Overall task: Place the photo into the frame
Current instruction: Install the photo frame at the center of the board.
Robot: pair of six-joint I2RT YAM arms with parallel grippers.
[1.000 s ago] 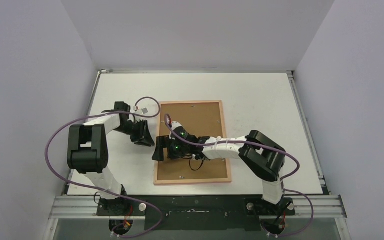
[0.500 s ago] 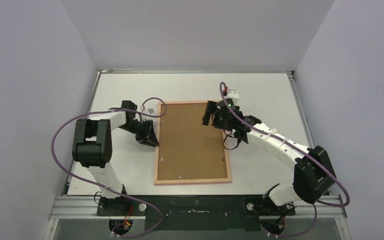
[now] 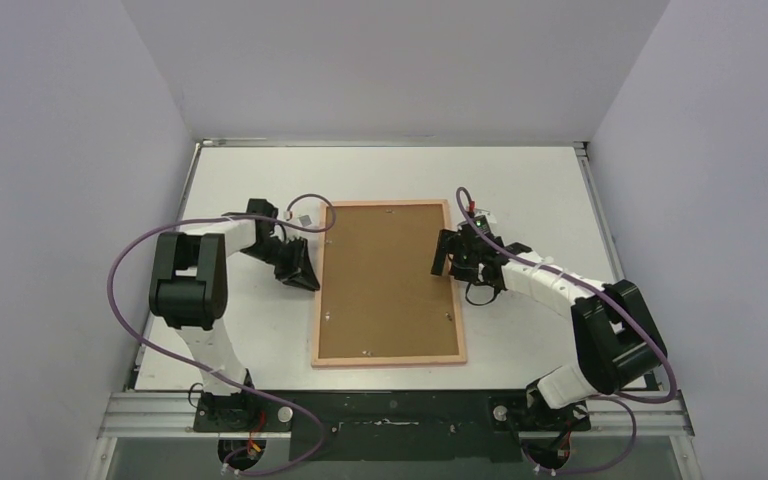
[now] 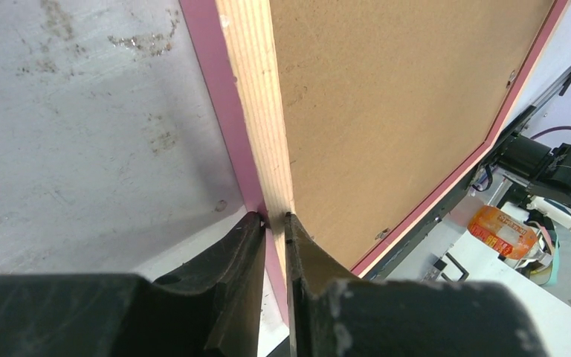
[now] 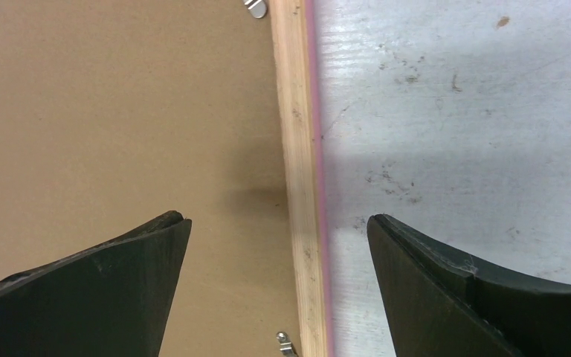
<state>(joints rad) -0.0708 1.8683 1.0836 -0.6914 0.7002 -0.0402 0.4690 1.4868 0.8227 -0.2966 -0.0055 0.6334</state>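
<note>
Frame back-up, left rail pinched

On the table the frame lies face-down, its brown backing board set within the pale wooden rails (pink shows only along the outer edge). At the frame's left rail, the left gripper has its fingers nearly together, nipping that rail. Over the frame's right rail the right gripper hangs with fingers spread wide, one above the board, the other beyond the rail.
</note>
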